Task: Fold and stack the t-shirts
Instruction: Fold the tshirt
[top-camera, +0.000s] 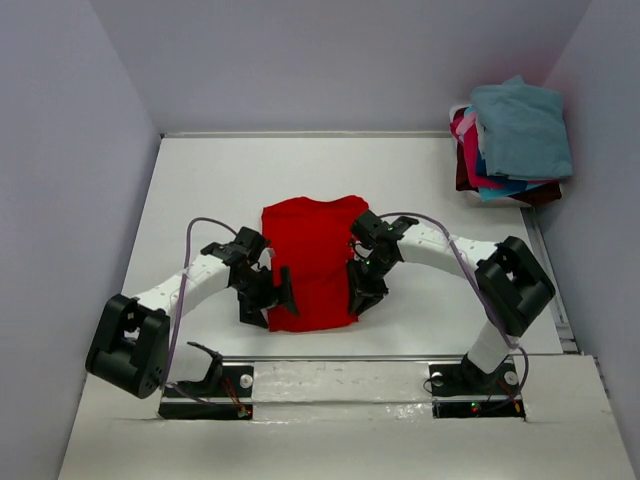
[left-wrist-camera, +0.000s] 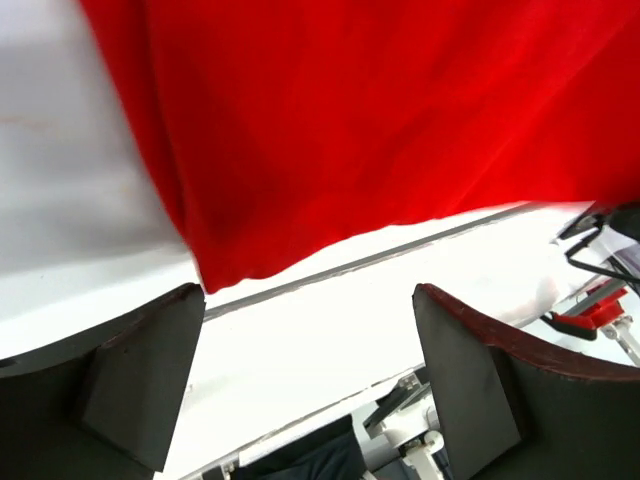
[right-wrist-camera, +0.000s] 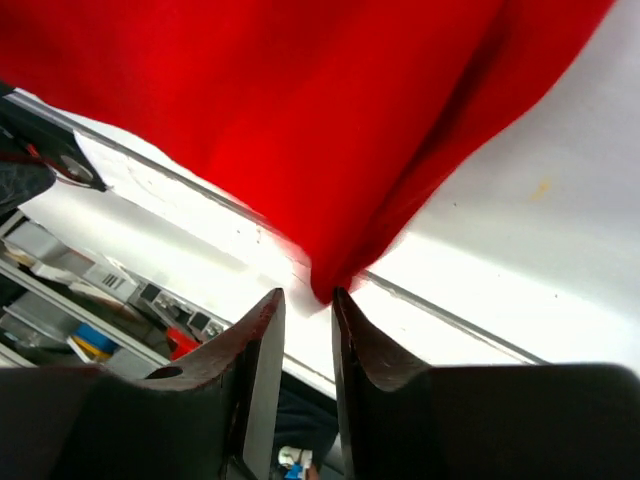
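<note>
While both arms bend inward from their bases at the bottom of the frame, the red t-shirt (top-camera: 310, 262) lies folded between them on the table (top-camera: 200, 180).

The left arm's elbow sits at lower left and its forearm slants up and right, putting the left gripper (top-camera: 275, 290) at the shirt's lower left edge; its fingers (left-wrist-camera: 140, 380) are spread wide, released, with the hem just beyond them. The right arm mirrors it from lower right. The right gripper (top-camera: 360, 288) has narrowly parted fingers (right-wrist-camera: 250, 350) with a shirt corner at their tips; whether it is pinched I cannot tell. At upper right lies a pile of t-shirts (top-camera: 500, 160), a teal-blue shirt (top-camera: 520, 125) on top.
</note>
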